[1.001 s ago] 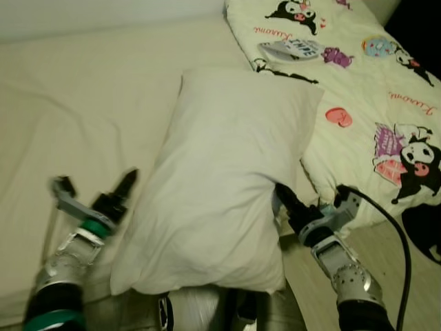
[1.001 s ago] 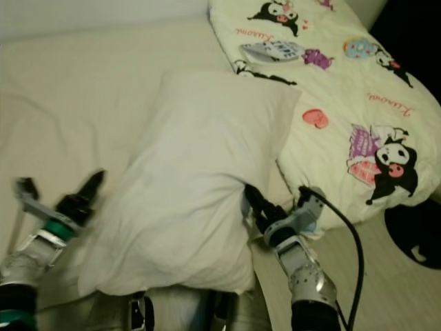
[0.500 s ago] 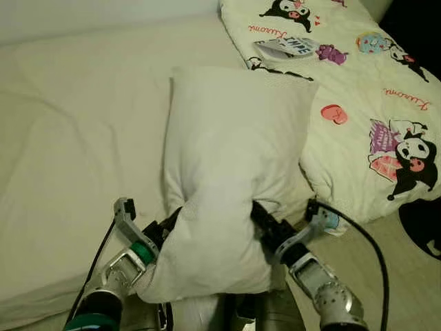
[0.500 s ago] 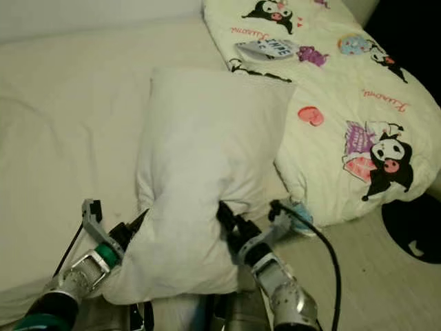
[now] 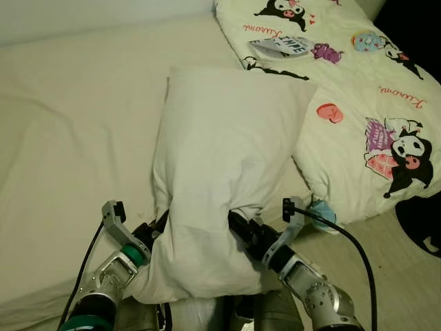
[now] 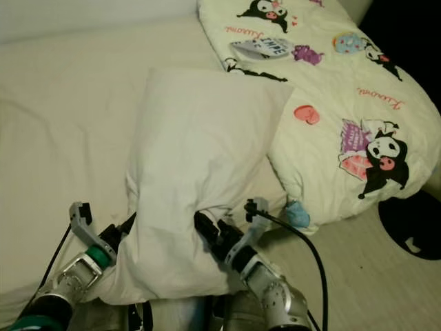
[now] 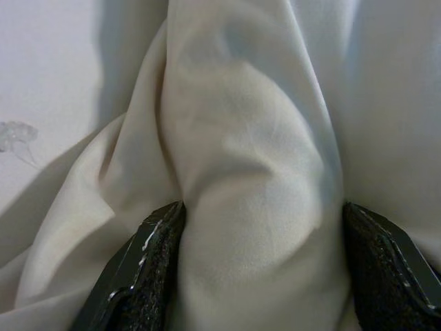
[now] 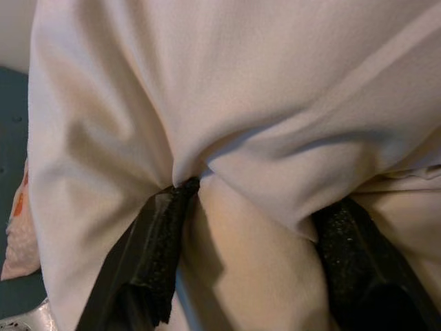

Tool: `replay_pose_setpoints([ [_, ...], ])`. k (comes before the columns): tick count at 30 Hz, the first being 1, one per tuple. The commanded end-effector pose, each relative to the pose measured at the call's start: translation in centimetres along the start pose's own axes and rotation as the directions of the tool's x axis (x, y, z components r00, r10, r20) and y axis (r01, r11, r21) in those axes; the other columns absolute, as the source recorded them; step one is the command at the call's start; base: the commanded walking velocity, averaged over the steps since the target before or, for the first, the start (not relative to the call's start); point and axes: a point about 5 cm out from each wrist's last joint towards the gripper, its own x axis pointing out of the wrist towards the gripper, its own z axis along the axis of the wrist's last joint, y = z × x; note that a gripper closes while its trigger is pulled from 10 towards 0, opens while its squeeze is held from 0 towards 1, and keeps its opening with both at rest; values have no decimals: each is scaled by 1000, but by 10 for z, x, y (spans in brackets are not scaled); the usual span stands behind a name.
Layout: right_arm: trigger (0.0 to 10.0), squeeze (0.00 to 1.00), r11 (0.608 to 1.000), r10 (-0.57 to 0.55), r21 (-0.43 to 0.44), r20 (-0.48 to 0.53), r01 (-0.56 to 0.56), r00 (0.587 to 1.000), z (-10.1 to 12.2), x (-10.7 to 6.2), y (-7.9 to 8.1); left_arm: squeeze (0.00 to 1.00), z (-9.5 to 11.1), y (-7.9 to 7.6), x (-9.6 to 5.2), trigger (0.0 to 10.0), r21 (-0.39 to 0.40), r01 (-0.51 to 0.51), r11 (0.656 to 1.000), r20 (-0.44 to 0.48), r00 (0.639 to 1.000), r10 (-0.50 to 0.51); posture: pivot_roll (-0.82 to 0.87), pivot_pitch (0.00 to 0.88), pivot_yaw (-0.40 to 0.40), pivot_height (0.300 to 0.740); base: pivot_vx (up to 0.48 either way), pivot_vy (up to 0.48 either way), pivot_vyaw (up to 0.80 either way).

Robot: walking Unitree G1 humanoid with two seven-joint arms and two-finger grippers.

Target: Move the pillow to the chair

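Both grippers have closed in from either side: the left gripper (image 5: 160, 227) and right gripper (image 5: 238, 227) are now pinching folds of the white pillow (image 5: 220, 165), lying on the bed (image 5: 69, 138) between them, ready for lifting.

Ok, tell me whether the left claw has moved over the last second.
Yes. The left claw has swung inward from the bare cream bedsheet and now pinches the white fabric pillow's near left edge.

One pillow (image 5: 220, 165), one quilt (image 5: 358, 103), two hands.
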Motion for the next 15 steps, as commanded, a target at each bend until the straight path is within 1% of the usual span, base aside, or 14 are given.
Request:
replay_pose_setpoints([
  [1, 0, 0, 997, 72, 37, -113, -69, 991, -25, 11, 12, 0, -18, 3, -4, 0, -40, 6, 999, -51, 999, -8, 3, 168, 20, 612, 0, 0, 0],
  [5, 0, 0, 997, 75, 35, -119, -72, 990, -26, 14, 12, 0, -17, 0, -2, 0, -39, 22, 999, -47, 999, -23, 15, 149, 18, 612, 0, 0, 0],
  [6, 0, 0, 997, 80, 28, -126, -77, 989, -27, 17, 13, 0, -17, -2, 0, 0, -33, 30, 999, -41, 999, -32, 19, 143, 18, 612, 0, 0, 0],
  [12, 0, 0, 997, 73, 0, -139, -74, 988, -27, 23, 13, 0, -17, -7, 5, 0, -7, 48, 999, -38, 998, -48, 32, 115, 16, 612, 0, 0, 0],
  [14, 0, 0, 997, 71, -6, -139, -72, 988, -27, 25, 13, 0, -18, -9, 7, 0, 3, 48, 999, -44, 998, -48, 36, 107, 16, 612, 0, 0, 0],
  [15, 0, 0, 998, 68, -9, -133, -70, 989, -27, 26, 13, 0, -20, -8, 8, 0, 13, 34, 999, -65, 997, -33, 39, 101, 16, 612, 0, 0, 0],
])
